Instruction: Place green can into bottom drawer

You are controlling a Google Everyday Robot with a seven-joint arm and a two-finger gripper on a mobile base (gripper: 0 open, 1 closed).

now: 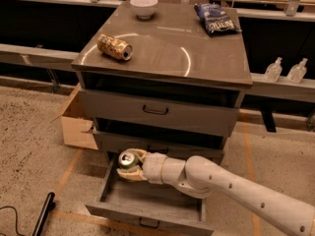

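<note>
My gripper (131, 165) is shut on the green can (128, 161), whose silver top with pull tab faces up; little of its green body shows between the pale fingers. The can hangs upright over the left rear part of the open bottom drawer (147, 214), a shallow grey box pulled out below the two upper drawers. My white arm (236, 191) reaches in from the lower right across the drawer.
A gold-tan can (114, 47) lies on its side on the cabinet top (197, 58), with a white bowl (143, 6) and a blue chip bag (215, 17) at the back. A cardboard box (76, 124) stands left of the cabinet. Two clear bottles (285, 70) stand at right.
</note>
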